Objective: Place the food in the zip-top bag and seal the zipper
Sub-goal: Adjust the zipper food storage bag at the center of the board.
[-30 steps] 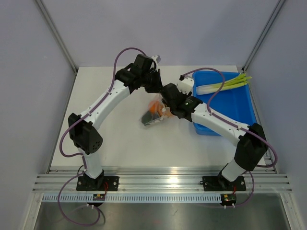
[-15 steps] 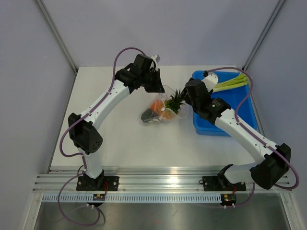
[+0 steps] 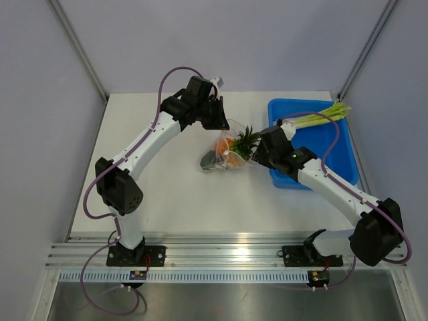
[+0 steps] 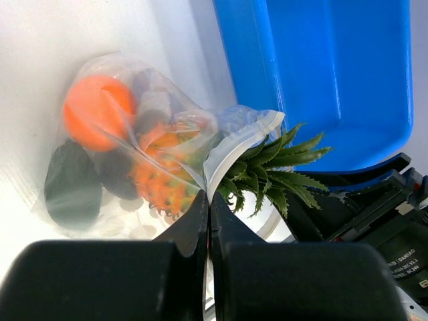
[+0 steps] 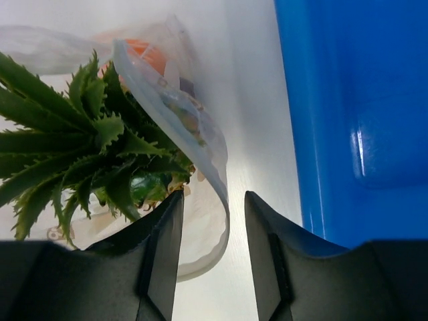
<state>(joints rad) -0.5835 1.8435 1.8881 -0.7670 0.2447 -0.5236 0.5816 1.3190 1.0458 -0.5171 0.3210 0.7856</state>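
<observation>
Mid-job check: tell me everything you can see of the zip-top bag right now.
The zip-top bag is clear, crinkly plastic resting on the white table beside the blue bin, mouth open toward the bin. Inside sit an orange ball, dark pieces and the pineapple, whose green leaves poke out past the mouth. The left gripper pinches the mouth edge, jaws shut; the right gripper has open jaws straddling another stretch of the lip.

Bright, even overhead light fills the top view: faint, soft shadows on the white table (image 3: pixel 167 194), a glare streak on the metal rail (image 3: pixel 227 253). Both wrist views wash the table out to white. The left claw (image 4: pixel 209 204) and right claw (image 5: pixel 212 200) are dark and blurred. The blue bin (image 5: pixel 348 100) bears 1 highlight, perhaps a lamp's reflection.
</observation>
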